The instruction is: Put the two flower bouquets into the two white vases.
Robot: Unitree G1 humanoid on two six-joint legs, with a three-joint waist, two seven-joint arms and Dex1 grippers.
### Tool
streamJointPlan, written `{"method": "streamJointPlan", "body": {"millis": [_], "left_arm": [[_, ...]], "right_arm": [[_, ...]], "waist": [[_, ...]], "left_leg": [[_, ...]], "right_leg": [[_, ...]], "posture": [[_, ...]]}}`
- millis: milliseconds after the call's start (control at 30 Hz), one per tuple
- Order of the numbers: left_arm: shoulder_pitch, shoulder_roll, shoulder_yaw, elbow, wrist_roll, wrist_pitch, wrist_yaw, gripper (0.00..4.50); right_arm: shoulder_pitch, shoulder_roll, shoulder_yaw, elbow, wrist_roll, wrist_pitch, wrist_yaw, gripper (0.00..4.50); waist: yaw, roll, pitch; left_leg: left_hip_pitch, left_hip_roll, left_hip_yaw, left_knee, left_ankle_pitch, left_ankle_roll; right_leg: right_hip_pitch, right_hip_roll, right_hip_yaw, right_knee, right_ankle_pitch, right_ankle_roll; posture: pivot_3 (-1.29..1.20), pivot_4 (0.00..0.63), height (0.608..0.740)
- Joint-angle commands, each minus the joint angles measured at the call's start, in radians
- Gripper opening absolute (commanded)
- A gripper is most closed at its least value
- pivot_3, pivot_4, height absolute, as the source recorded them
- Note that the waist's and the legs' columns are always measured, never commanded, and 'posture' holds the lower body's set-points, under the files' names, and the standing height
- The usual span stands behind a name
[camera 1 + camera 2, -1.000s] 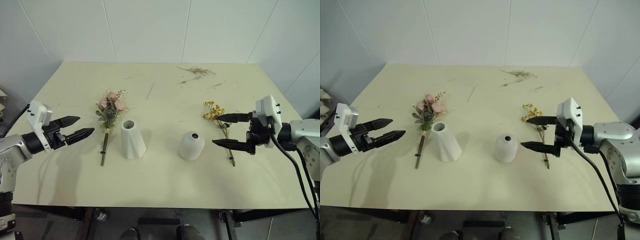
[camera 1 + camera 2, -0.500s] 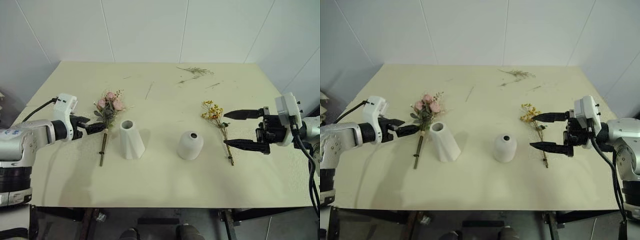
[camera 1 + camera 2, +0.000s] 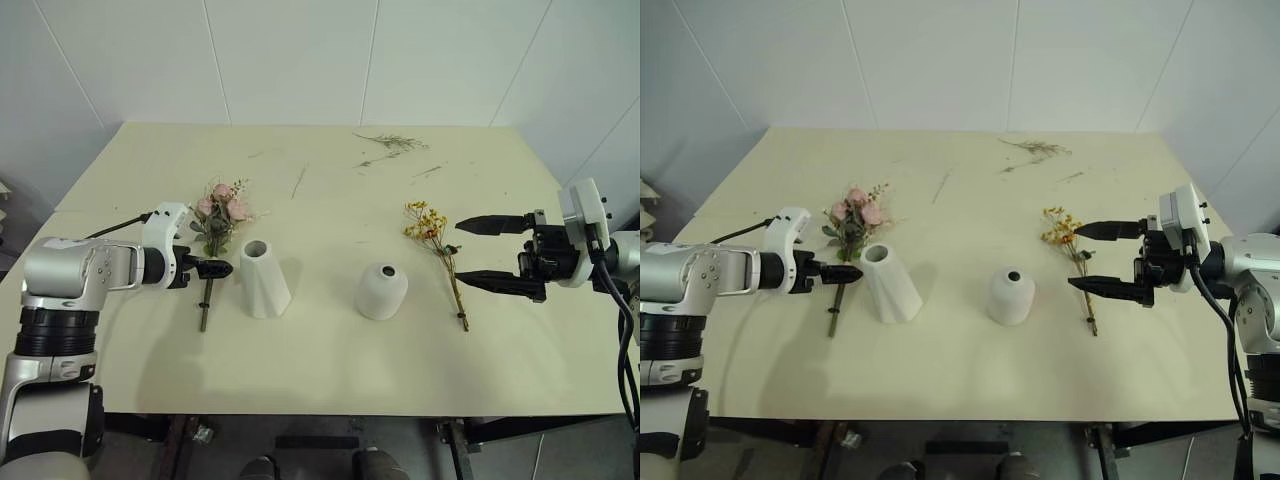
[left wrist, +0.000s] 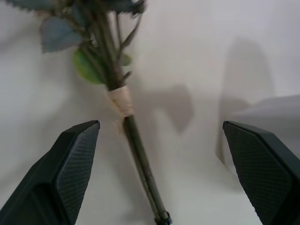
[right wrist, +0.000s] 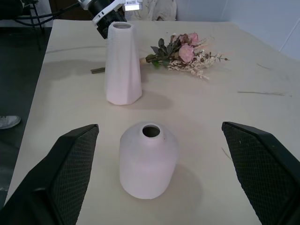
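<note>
Rose bouquet (image 3: 217, 222) is laid flat left of the twisted cone vase (image 3: 264, 279), long axis running near-to-far, blooms far. Its twine-wrapped stem is framed between the wide-open left gripper (image 3: 208, 268), the nearer arm. Yellow sprig (image 3: 436, 243), thin and wiry, is flanked by the wide-spread right gripper (image 3: 478, 253), beside the matte dome vase (image 3: 382, 291).

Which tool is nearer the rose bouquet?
Left. The left tool hovers open over the rose bouquet at its stem; the right tool is across the table beside the yellow bouquet.
</note>
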Motion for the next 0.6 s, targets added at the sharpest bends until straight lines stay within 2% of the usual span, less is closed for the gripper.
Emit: {"method": "streamJointPlan", "body": {"millis": [33, 267, 367, 600], "left_arm": [[-0.045, -0.012, 0.010, 0.052, 0.044, -0.010, 0.035, 4.50], [-0.088, -0.067, 0.002, 0.154, 0.105, -0.095, 0.071, 4.50], [-0.096, -0.086, 0.006, 0.172, 0.116, -0.113, 0.073, 3.88], [-0.091, -0.086, -0.001, 0.147, 0.113, -0.086, 0.045, 1.73]], "right_arm": [[-0.008, -0.010, -0.030, -0.028, 0.007, -0.013, -0.012, 4.45], [0.000, -0.016, -0.027, -0.043, -0.008, -0.008, -0.039, 4.45], [0.003, -0.019, -0.028, -0.053, -0.011, -0.001, -0.046, 4.50], [-0.001, -0.030, -0.024, -0.050, -0.028, 0.006, -0.055, 4.50]], "waist": [[-0.001, 0.000, 0.000], [0.007, 0.000, 0.000], [0.009, 0.000, 0.000], [0.014, 0.000, 0.000]], "left_leg": [[0.000, 0.000, 0.000, 0.000, 0.000, 0.000], [0.000, 0.000, 0.000, 0.001, 0.000, 0.000], [0.000, 0.000, 0.000, 0.002, 0.000, 0.000], [0.000, 0.000, 0.000, 0.003, 0.000, -0.001]], "right_leg": [[0.000, 0.000, 0.000, 0.000, 0.000, 0.000], [0.000, 0.000, 0.000, 0.001, 0.000, 0.000], [0.000, 0.000, 0.000, 0.001, 0.000, 0.000], [0.000, 0.000, 0.000, 0.003, 0.000, 0.000]], "posture": [[0.00, 0.150, 0.740], [0.00, 0.150, 0.740], [0.00, 0.150, 0.740], [0.00, 0.150, 0.740]]}}
